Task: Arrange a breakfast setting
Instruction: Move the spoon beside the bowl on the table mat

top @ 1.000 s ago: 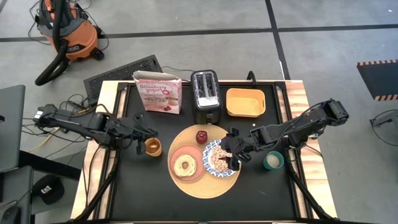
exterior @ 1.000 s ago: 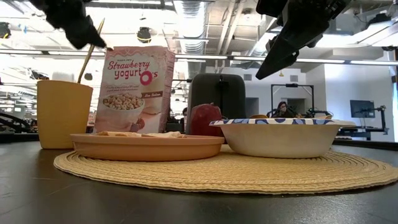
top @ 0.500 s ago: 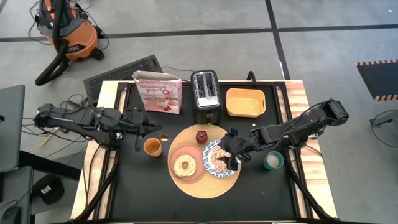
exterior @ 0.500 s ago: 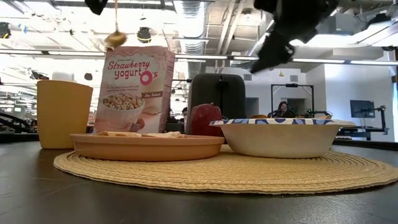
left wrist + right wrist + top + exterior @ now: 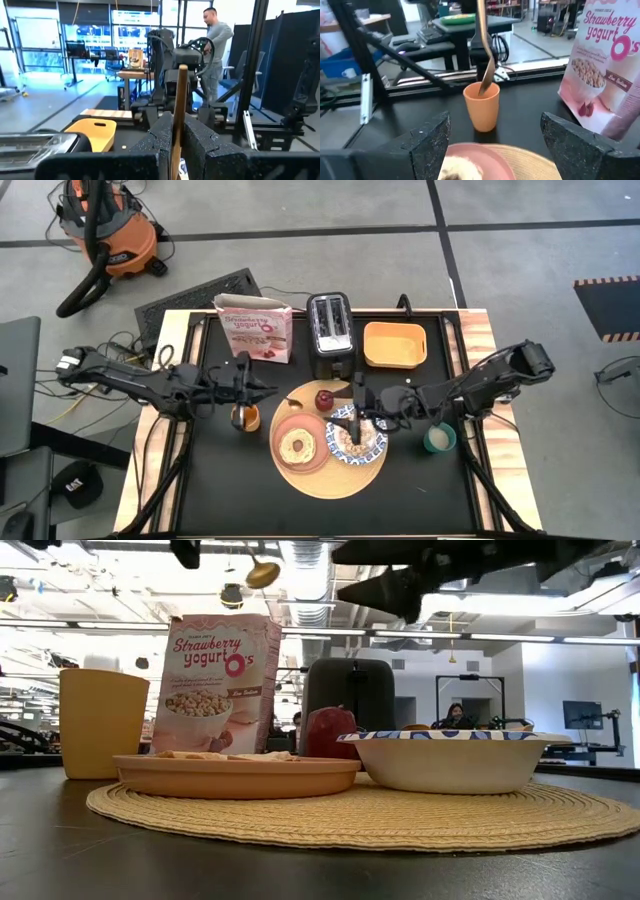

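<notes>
My left gripper (image 5: 254,387) is shut on the slim golden spoon (image 5: 262,575), high above the table, just beyond the orange cup (image 5: 245,418). My right gripper (image 5: 357,410) is open and empty above the blue-and-white dish (image 5: 374,443), which holds cereal (image 5: 352,438). The dish, the salmon-pink plate (image 5: 283,430) with the round toasted bread (image 5: 297,447) and the red apple (image 5: 324,399) rest on the round light board (image 5: 305,477). In the right wrist view the spoon (image 5: 487,82) hangs in front of the cup (image 5: 482,107). My left gripper pinches the spoon's handle (image 5: 176,125) between its two fingers. The spoon stands steeply across the fingers and sticks out above and below them. It is lifted clear, its bowl (image 5: 262,575) below the fingers, right of the cup.
A black toaster (image 5: 330,330), a yellow tray (image 5: 393,345) and a cereal box (image 5: 255,330) stand along the far edge. A teal cup (image 5: 438,440) stands right of the board. Bare black table lies along the near edge. A person stands in the room beyond.
My left gripper has drawn the spoon up out of the orange cup and carried it toward the table's right, the spoon hanging clear. My right gripper has swung from slanting down to about level over the dish, shifting toward the far left.
</notes>
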`<state>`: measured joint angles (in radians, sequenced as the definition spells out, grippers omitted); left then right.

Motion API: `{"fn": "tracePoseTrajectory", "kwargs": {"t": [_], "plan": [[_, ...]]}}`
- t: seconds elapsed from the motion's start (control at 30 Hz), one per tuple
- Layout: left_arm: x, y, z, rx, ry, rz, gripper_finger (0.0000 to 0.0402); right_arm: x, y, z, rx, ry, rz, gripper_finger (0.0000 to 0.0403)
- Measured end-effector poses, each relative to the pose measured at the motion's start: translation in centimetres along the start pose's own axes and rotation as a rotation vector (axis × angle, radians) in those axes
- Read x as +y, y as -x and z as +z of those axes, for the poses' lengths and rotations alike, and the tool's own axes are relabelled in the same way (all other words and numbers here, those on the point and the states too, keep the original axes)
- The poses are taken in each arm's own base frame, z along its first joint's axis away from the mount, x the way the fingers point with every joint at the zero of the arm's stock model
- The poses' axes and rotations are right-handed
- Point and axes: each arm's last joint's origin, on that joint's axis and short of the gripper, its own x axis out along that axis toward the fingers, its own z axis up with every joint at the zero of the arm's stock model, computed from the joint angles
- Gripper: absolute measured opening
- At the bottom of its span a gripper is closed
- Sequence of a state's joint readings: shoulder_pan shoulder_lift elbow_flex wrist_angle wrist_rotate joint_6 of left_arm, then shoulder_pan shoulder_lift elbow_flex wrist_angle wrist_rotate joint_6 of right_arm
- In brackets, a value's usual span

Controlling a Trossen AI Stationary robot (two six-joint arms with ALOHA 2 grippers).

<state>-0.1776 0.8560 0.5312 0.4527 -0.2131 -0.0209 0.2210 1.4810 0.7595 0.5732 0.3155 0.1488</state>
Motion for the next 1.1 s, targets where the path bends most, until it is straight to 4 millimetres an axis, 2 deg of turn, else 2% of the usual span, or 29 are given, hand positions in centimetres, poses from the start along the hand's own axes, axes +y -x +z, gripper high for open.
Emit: {"fn": "tracePoseTrajectory", "kwargs": {"t": [0.23,0.37,0.5,0.6,0.7,0.93,0.97,1.1], "plan": [[-0.5,-2.2,-1.2,-0.052,-0.054,-0.001,0.0012,0.0,-2.5,-1.7,-0.126,-0.042,0.004,0.0334],[-0.6,-2.8,-1.5,-0.072,-0.066,0.006,0.0012,0.1,-3.3,-2.2,-0.184,-0.067,0.011,0.0329],[-0.6,-2.9,-1.6,-0.073,-0.069,0.007,0.0012,0.0,-4.2,-2.1,-0.209,-0.075,0.004,0.0306],[-0.6,-2.9,-1.6,-0.077,-0.072,0.007,0.0012,-0.2,-4.8,-1.9,-0.216,-0.074,-0.006,0.0273],[-0.6,-2.9,-1.5,-0.077,-0.072,0.007,0.0012,-0.4,-5.1,-1.8,-0.211,-0.069,-0.019,0.0222],[-0.6,-2.9,-1.6,-0.072,-0.099,0.002,0.0012,-0.8,-5.1,-1.7,-0.195,-0.019,-0.055,0.0051],[-0.6,-2.9,-1.6,-0.066,-0.114,0.007,0.0014,-0.9,-5.2,-1.7,-0.192,-0.015,-0.060,0.0036],[-0.7,-2.9,-1.7,-0.054,-0.111,0.003,0.0024,-1.1,-5.1,-1.6,-0.178,0.020,-0.090,0.0037]]}}
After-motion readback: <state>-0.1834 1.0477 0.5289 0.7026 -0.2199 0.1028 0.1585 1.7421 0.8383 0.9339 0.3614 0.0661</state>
